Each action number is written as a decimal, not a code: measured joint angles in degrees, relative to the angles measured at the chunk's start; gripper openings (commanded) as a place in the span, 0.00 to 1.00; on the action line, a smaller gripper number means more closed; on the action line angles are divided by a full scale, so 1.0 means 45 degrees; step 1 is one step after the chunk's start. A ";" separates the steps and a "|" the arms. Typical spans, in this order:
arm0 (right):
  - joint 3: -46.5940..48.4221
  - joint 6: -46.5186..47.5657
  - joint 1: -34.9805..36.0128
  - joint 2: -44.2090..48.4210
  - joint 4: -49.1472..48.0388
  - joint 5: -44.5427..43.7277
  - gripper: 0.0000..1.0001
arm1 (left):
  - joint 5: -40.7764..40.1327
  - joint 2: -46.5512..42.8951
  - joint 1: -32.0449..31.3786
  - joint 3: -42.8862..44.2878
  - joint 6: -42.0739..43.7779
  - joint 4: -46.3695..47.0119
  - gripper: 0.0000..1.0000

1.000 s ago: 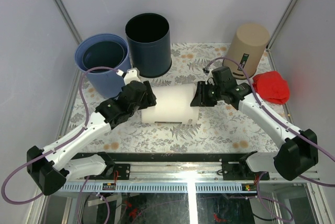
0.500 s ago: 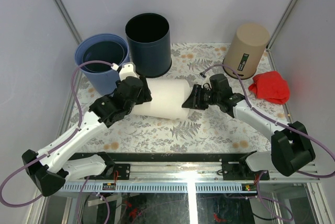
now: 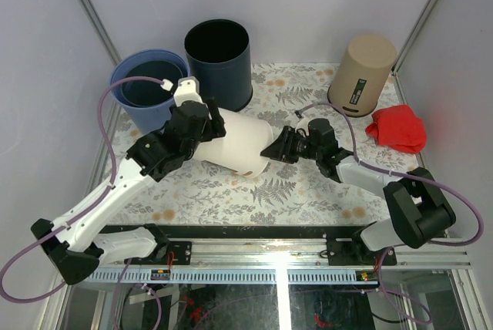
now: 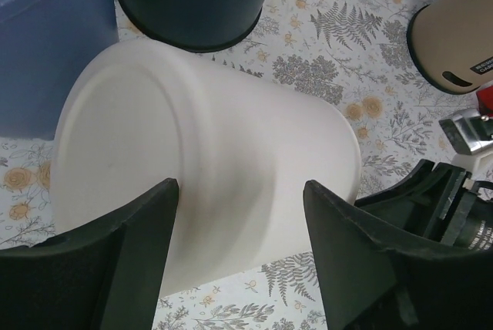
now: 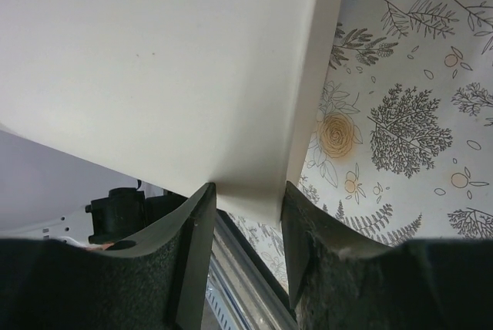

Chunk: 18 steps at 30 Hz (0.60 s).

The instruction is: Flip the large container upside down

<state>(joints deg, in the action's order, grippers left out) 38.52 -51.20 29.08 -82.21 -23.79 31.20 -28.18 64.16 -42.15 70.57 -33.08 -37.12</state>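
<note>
View from above and both wrists. The large white plastic container (image 3: 235, 146) lies on its side at mid-desk, on the fern-printed desk (image 3: 308, 191). Its closed base faces the blue plastic bucket (image 3: 146, 87) and the dark navy cylindrical bin (image 3: 218, 64), and its mouth faces the right arm. It appears slightly canted, the base end higher.

The left hand (image 3: 202, 126) is spread, its two fingers (image 4: 139, 245) set astride the curved wall near the base. I cannot tell whether they press on it. The right hand (image 3: 277, 147) is pinching the container's thin wall at the mouth rim, as the right wrist view shows (image 5: 246, 195).

I judge the container light, hollow and fairly stiff, though the wall probably flexes at the open rim. Its surface looks smooth and glossy, so a pinch may slip as it rotates. I rate the rim the surest hold, since the body is too wide for one hand to span. The base end is better pushed or cradled than gripped. The tan upturned cylinder (image 3: 362, 68) and crumpled red cloth (image 3: 397, 129) stand well apart.
</note>
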 measured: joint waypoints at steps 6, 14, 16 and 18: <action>-0.0495 -0.0631 0.0078 -0.0432 -0.1151 -0.0019 0.44 | -0.0078 0.0447 -0.0199 0.0325 0.0175 0.0117 0.63; -0.0889 -0.1069 0.0160 -0.1171 -0.2050 -0.0073 0.46 | -0.0015 0.1001 -0.0622 0.0777 0.0209 0.0529 0.63; -0.0942 -0.1112 0.0223 -0.1307 -0.2064 -0.0175 0.46 | 0.0078 0.1137 -0.0738 0.0860 0.0209 0.0685 0.63; -0.0981 -0.1117 0.0277 -0.1365 -0.2006 -0.0384 0.46 | 0.0189 0.1229 -0.0806 0.0889 0.0204 0.0758 0.63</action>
<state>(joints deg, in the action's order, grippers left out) 34.11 -56.23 30.33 -88.36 -32.82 29.47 -27.33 69.69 -45.78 74.56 -32.16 -33.71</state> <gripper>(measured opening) 0.460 0.639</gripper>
